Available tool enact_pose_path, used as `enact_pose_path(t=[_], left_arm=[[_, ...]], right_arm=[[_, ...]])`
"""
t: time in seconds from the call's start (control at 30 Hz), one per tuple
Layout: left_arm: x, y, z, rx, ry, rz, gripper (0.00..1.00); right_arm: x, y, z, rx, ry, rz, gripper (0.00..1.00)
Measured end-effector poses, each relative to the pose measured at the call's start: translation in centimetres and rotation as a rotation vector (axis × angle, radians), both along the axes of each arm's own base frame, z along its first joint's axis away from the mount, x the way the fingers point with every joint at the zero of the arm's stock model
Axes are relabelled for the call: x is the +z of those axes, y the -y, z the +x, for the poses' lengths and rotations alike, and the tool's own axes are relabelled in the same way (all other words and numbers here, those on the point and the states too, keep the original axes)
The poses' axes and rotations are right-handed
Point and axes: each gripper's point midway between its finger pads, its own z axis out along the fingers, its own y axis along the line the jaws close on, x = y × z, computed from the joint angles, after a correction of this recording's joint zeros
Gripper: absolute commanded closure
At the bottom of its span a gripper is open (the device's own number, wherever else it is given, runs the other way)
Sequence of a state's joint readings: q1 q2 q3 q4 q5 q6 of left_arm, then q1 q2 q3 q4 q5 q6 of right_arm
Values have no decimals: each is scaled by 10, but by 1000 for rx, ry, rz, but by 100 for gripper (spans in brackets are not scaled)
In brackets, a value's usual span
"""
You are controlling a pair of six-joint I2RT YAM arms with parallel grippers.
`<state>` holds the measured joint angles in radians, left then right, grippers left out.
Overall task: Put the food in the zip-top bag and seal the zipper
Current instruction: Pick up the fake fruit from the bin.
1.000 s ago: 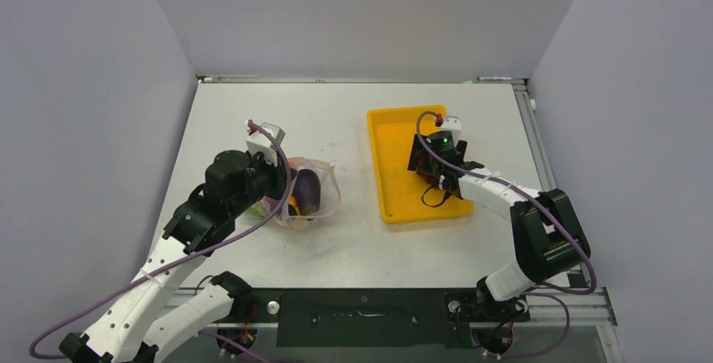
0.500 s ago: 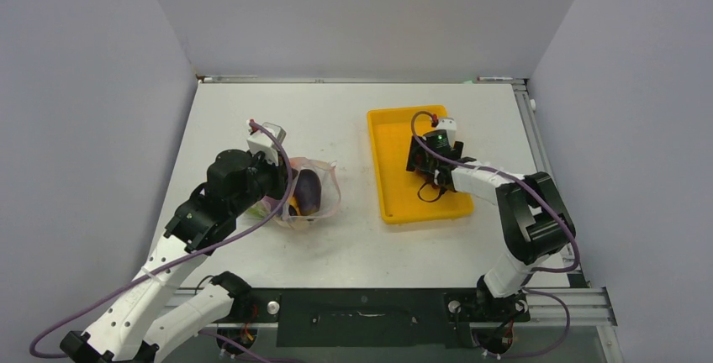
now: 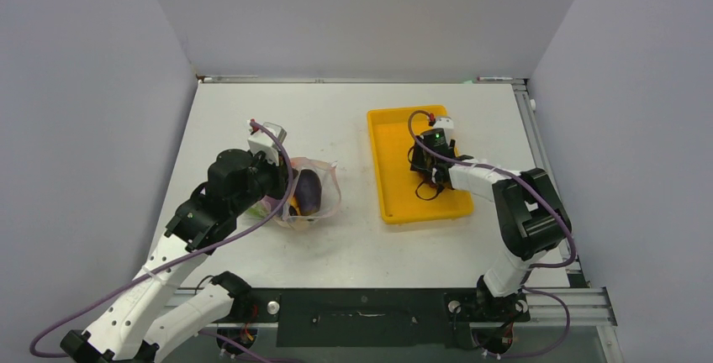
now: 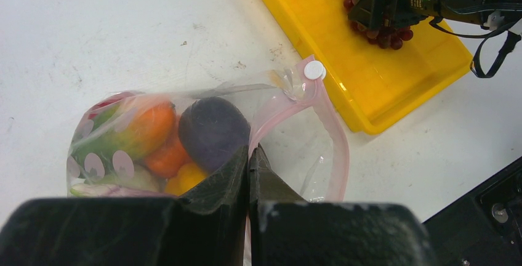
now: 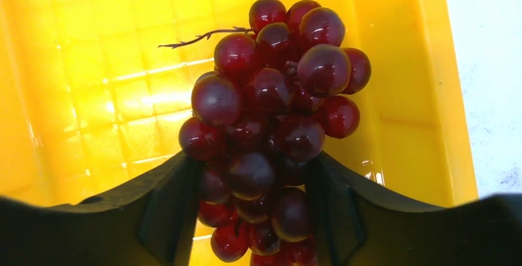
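Top external: white table, grey walls; left hand tight on bag, right hand closing on grapes

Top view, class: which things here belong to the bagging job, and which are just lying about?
Belongs to the job:
zip-top bag
zipper
eggplant, already in the bag
grapes
left end effector, pinching the bag's rim
right end effector, closing on the grapes

Just lying about:
yellow tray, under the grapes
table
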<state>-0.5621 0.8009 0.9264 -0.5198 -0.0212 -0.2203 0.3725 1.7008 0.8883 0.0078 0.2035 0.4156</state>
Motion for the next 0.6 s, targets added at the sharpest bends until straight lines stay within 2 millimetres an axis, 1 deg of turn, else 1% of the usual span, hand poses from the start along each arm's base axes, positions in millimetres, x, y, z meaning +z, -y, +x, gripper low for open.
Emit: enact_pose_path(t=[0.27,0.47,0.6], left_arm=[[0,0,0,0,-1,1,100],[-1,0,0,0,-3,2,100],[-2,0,1,0,-5,3,100]], right_arm=[[9,-2,7,16,24,-5,94],[18,-2,6,29,36,-11,95],[32,-2,4,33,61,-2,95]])
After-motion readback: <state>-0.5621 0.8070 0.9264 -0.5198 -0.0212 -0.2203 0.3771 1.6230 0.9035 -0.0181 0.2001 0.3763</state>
